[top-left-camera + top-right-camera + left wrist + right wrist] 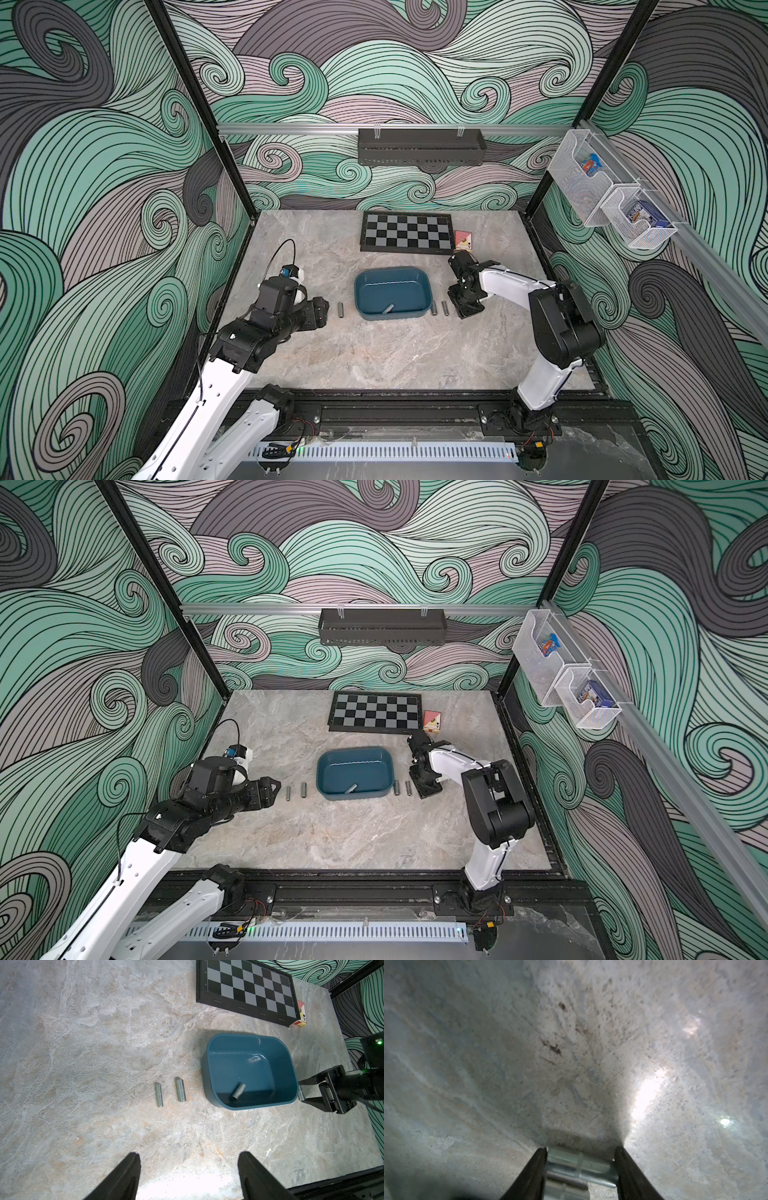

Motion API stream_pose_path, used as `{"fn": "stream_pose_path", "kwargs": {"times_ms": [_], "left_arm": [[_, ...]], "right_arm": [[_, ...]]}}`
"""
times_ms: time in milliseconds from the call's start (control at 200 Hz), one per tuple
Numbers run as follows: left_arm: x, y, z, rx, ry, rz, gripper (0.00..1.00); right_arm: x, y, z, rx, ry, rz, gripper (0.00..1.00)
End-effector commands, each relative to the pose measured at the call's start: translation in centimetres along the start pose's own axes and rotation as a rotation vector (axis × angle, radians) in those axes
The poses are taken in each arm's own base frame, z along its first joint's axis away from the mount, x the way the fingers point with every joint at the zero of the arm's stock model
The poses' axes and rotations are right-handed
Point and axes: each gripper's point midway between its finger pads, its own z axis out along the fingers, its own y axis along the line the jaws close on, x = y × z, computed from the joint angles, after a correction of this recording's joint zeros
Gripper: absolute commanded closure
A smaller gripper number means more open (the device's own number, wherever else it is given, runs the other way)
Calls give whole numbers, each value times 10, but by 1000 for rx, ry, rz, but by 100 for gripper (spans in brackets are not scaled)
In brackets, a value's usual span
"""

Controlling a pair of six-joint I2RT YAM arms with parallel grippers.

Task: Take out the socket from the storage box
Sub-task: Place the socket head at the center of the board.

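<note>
Socket lying inside the storage box against its near wall, slightly left of centre, long axis oblique to that wall. Left gripper: jaws apart, empty, well to its left. Right gripper, nearer, just beyond the right wall, clamps another socket endwise on the table.

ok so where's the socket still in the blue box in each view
Both top views: socket inside the storage box, by its near wall.
Left wrist: socket inside the box, same wall.
Right wrist: not in it.
Shared landmark: the chessboard beyond the box, absent from right wrist.
</note>
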Motion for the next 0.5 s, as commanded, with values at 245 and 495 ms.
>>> {"fn": "stream_pose_path", "kwargs": {"times_ms": [245, 495], "left_arm": [[-3, -3, -5, 9, -28, 30, 22], [-2, -4, -5, 10, -27, 34, 22]], "right_arm": [[7, 1, 15, 25, 27, 28, 47], [9, -3, 18, 37, 32, 21, 40]]}}
